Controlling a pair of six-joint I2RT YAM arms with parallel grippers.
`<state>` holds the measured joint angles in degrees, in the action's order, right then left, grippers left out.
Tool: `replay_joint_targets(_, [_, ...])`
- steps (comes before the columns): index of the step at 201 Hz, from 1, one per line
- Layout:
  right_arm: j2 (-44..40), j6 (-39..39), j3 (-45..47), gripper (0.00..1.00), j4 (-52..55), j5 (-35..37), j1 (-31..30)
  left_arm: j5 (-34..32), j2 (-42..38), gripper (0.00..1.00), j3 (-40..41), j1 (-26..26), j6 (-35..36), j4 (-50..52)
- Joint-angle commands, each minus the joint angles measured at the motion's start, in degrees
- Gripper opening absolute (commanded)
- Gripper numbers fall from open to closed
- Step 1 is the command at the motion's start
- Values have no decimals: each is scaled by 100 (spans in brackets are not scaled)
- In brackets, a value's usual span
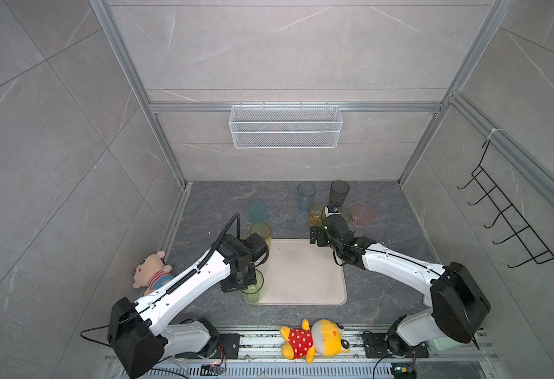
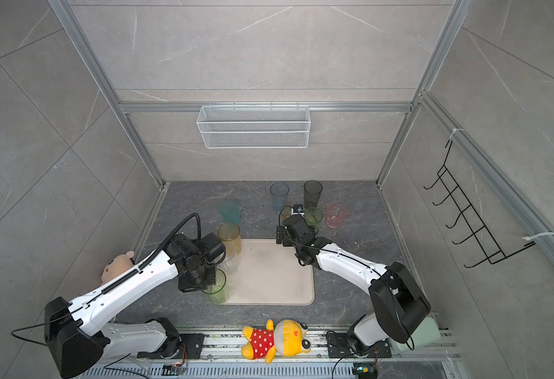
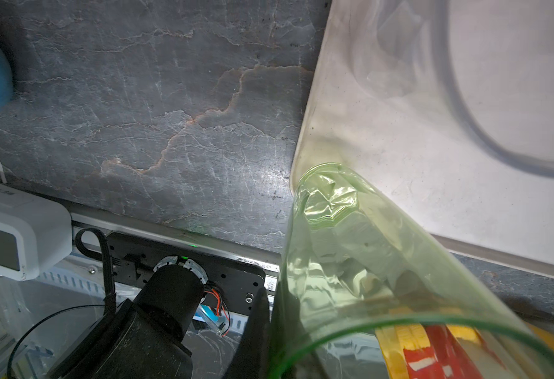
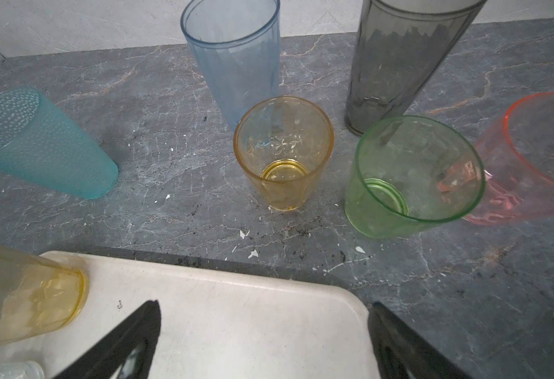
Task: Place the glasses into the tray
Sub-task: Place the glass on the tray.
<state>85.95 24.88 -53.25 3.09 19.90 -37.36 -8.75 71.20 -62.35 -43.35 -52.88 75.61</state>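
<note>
My left gripper (image 3: 272, 292) is shut on the rim wall of a tall green glass (image 3: 367, 262), one finger inside and one outside. The glass's base is at the near-left corner of the cream tray (image 1: 305, 279). A yellow glass (image 1: 261, 231) stands on the tray's far-left corner, with a clear glass (image 2: 231, 262) beside it. My right gripper (image 4: 262, 341) hangs open and empty over the tray's far-right corner. Beyond the tray on the counter stand amber (image 4: 283, 154), short green (image 4: 410, 177), pink (image 4: 531, 157), pale blue (image 4: 236, 59), smoke-grey (image 4: 397, 65) and upturned teal (image 4: 39, 144) glasses.
A white wire basket (image 1: 285, 126) hangs on the back wall and a black hook rack (image 1: 511, 216) on the right wall. A plush bear (image 1: 152, 274) lies left of the left arm. A yellow plush (image 1: 315, 339) lies on the front rail.
</note>
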Motion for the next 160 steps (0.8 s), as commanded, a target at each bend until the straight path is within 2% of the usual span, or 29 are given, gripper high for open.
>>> replay_joint_targets(1, [44,82,-172,99,82,-13,32,69,-89,0,38,48,45,-164])
replay_joint_targets(160, [79,78,-203,99,124,-13,34,178,162,0,255,84,109,-552])
